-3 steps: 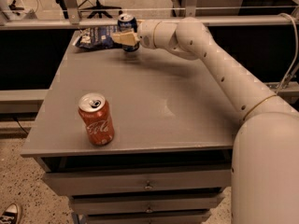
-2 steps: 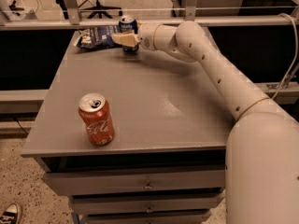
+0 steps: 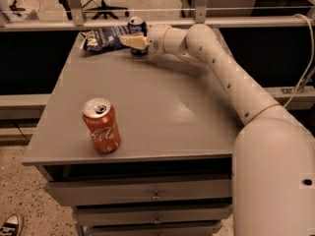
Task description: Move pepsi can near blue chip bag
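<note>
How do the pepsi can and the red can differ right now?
The pepsi can is dark blue; the red can is red-orange. The pepsi can stands at the far edge of the table beside the blue chip bag, with the gripper at it; the red can stands untouched near the front-left corner. Both stand upright.

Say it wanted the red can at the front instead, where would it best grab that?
Around the middle of its straight side, probably. The red can stands upright near the front edge of the table, with bare tabletop toward the arm, so come in level from there. The pincer is now far back, at the pepsi can beside the blue chip bag.
</note>
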Motion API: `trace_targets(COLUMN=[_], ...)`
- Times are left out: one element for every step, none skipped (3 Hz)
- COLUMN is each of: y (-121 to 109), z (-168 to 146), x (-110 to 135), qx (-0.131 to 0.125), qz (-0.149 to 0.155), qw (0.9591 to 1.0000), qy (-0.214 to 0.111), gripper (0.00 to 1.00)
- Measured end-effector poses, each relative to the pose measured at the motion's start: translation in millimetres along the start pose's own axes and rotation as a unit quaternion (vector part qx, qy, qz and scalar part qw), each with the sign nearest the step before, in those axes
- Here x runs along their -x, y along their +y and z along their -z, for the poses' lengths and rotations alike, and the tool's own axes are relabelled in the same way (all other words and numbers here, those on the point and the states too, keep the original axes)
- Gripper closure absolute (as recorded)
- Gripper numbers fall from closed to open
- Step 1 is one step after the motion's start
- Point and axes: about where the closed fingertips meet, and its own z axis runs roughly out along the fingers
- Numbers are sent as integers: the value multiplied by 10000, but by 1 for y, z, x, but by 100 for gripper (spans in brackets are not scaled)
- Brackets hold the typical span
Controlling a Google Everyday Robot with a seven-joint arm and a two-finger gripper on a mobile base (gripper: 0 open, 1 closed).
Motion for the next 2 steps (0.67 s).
trace_targets(y=[-4, -3], z=[1, 6], x=[-1, 1], qx=[-8, 56], qz=[-10, -21], qw=[10000, 9999], qy=[31, 114], gripper=[0, 0])
